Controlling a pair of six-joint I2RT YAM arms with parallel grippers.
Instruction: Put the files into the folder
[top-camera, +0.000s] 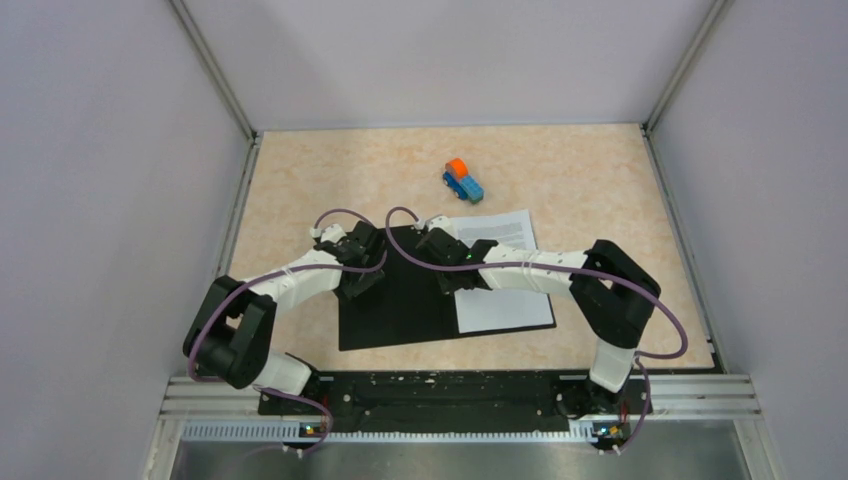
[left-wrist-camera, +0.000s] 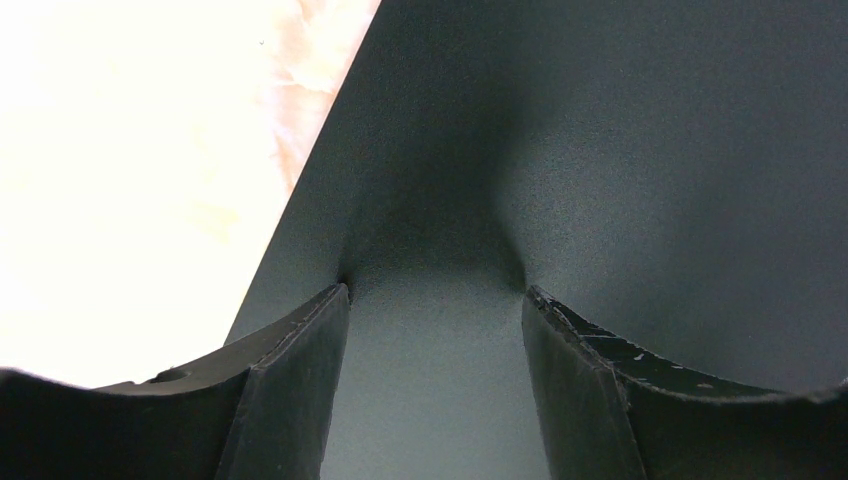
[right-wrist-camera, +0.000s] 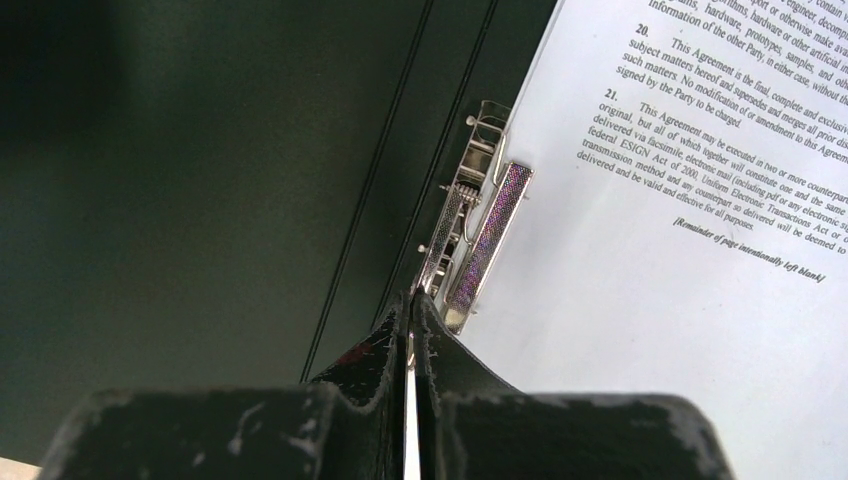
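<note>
Your files (right-wrist-camera: 650, 300) lie in the open folder (top-camera: 400, 310), beside your right claw (right-wrist-camera: 412, 300), pinched together at the clip (right-wrist-camera: 490, 225); left claw (left-wrist-camera: 435, 295) spread. Closing remains.

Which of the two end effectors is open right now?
The left end effector: its fingers stand spread apart over the black inside of the flat rectangular folder. The right end effector has its fingers pressed together beside the silver metal clip strip.

We see a beige marbled table (top-camera: 600, 170) carrying an open folder (top-camera: 400, 310), black inside up, toward its near edge, white files (top-camera: 505, 310) along its right side, and a toy truck (top-camera: 463, 182) farther back.
</note>
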